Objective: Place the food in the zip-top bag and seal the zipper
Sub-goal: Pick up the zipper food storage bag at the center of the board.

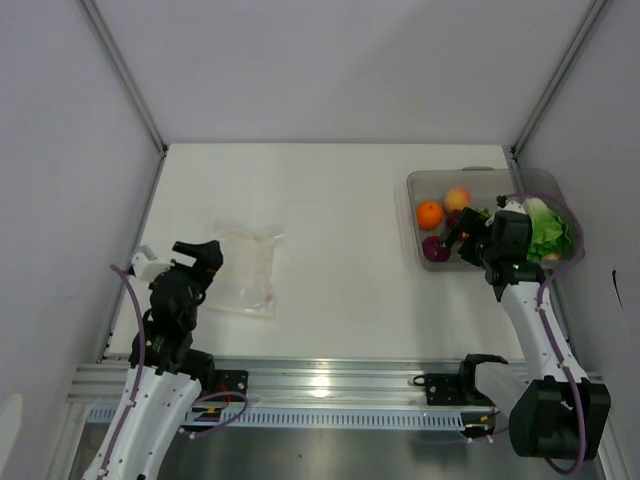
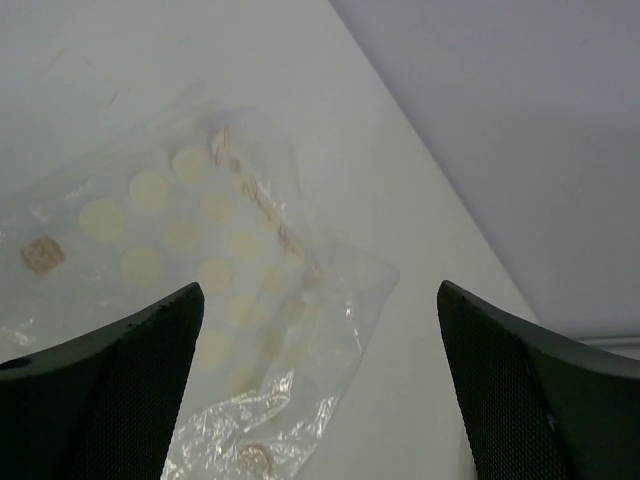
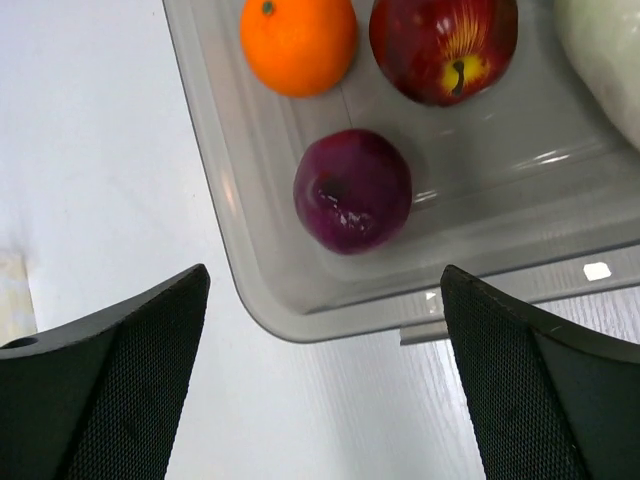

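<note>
Left gripper (image 2: 318,300): fingers wide apart, holding nothing, hovering at the left edge of the zip-top bag (image 2: 230,250). The bag lies flat and crinkled on the left side of the white table (image 1: 340,190), with pale round dots printed on it. I cannot tell whether the zipper is pressed closed.

Right gripper (image 3: 325,278): fingers likewise spread, gripping nothing, above the near corner of the clear tray (image 3: 255,290) at the table's far right.

Tray contents:
- orange (image 3: 298,40)
- red-and-yellow fruit (image 3: 445,45) just beside the orange
- dark purple fruit (image 3: 352,190) nearer the corner, apart from both
- green cabbage (image 1: 550,235) at the right end

The visible food all sits in the tray, well apart from the bag
</note>
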You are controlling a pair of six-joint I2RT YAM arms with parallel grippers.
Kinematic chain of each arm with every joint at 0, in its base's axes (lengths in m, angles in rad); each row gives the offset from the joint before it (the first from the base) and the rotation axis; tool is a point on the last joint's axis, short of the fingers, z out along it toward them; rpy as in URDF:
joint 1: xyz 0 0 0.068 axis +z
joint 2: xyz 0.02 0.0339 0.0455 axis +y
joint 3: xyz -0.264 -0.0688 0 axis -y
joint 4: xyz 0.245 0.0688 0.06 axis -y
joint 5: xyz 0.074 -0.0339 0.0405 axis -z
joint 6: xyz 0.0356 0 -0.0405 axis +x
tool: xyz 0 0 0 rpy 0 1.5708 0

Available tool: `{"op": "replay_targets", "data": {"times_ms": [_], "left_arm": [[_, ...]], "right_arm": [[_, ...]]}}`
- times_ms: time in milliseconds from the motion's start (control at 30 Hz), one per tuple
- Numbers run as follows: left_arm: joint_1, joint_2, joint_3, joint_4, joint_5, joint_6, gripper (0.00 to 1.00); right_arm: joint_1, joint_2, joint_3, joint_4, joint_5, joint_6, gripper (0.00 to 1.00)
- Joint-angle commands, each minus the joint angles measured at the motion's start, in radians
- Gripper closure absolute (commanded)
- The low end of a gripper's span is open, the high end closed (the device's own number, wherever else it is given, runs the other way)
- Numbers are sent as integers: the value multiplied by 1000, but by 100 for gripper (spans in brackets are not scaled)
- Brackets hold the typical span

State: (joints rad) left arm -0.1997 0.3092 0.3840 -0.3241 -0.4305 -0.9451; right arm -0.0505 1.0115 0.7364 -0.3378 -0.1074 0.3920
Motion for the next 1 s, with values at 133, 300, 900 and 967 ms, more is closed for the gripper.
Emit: {"op": "replay_targets", "data": {"times_ms": [133, 300, 900, 967], "left_arm": [[8, 126, 223, -305, 197, -106, 1], [8, 199, 355, -581, 222, -187, 2], [8, 83, 387, -599, 200, -107, 20], [8, 99, 398, -607, 197, -87, 20]], "right_arm": [[-3, -31, 55, -82, -81, -21, 1], [6, -5, 93, -161, -78, -45, 1], [892, 407, 233, 261, -153, 238, 6], [932, 482, 267, 298, -158, 263, 10]]}}
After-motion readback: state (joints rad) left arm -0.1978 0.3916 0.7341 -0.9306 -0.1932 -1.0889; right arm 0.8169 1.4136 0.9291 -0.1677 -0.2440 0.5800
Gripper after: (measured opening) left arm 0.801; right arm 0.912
